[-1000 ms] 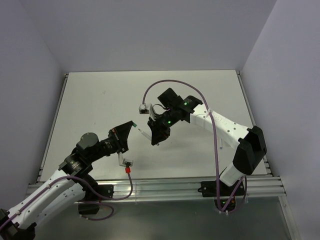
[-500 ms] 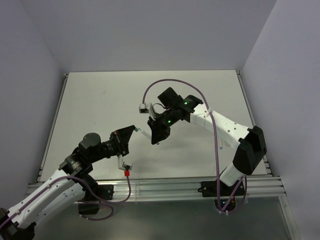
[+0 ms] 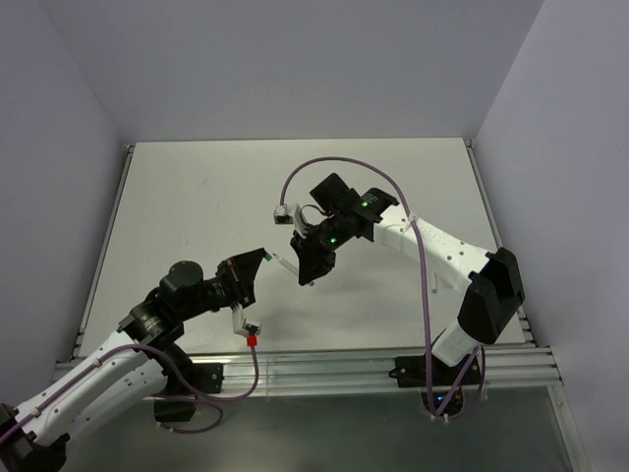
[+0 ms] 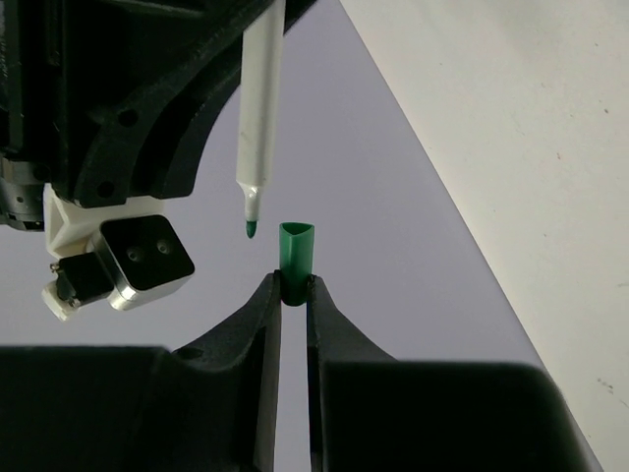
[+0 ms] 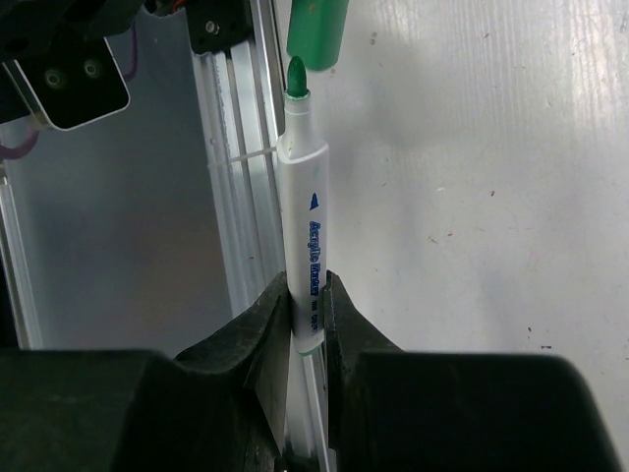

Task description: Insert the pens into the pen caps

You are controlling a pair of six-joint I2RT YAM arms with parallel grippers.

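My left gripper (image 4: 293, 290) is shut on a dark green pen cap (image 4: 295, 258), its open end pointing away from the wrist. My right gripper (image 5: 308, 295) is shut on a white pen (image 5: 306, 211) with blue print and a green tip. In the left wrist view the pen (image 4: 260, 108) comes down with its tip just left of the cap's mouth, not inside it. In the right wrist view the cap (image 5: 316, 34) sits just beyond the pen tip. In the top view both grippers, left (image 3: 253, 267) and right (image 3: 303, 272), meet above the table's near middle with the pen (image 3: 282, 263) between them. No blue cap or other pens show.
The white table (image 3: 197, 206) runs to grey walls at the back and sides. An aluminium rail (image 3: 393, 349) lines the near edge. Purple cables (image 3: 334, 165) loop over the right arm. A red connector (image 3: 252, 339) hangs under the left wrist.
The left arm has moved slightly down, bringing the green cap closer to the pen tip. The right arm has held still with the pen.
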